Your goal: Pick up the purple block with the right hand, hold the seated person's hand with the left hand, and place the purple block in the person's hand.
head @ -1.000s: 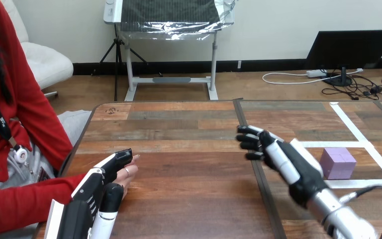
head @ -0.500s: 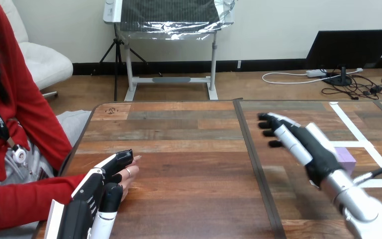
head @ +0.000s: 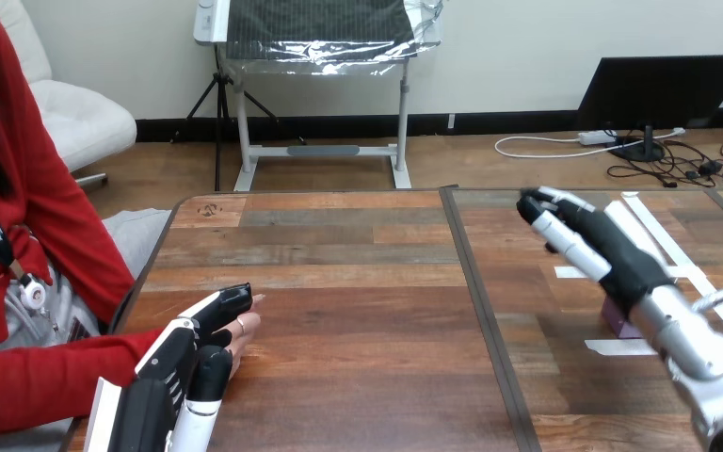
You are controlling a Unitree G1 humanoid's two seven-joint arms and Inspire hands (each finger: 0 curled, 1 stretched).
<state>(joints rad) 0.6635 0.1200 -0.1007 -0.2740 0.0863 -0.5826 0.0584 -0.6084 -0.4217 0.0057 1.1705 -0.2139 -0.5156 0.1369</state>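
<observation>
The purple block (head: 618,319) sits on the right half of the table, between white tape lines; only a sliver of it shows behind my right wrist. My right hand (head: 610,247) hangs above the block, open, its fingers stretched towards the far left and holding nothing. At the lower left, my left hand (head: 188,348) hovers well above the table, in front of the person's hand (head: 247,329). Its fingers (head: 229,299) reach over the top of that hand and its thumb stands apart, so it is not pinched between them. The person's fingertip pokes out past my fingers.
White tape strips (head: 659,247) mark squares on the table's right part. A dark seam (head: 478,303) splits the wooden table (head: 358,282) into two halves. The person's red sleeve (head: 47,377) comes in from the left edge.
My right hand has swung right and away from me, coming over the purple block and covering most of it. My left hand and the person's hand have stayed put.
</observation>
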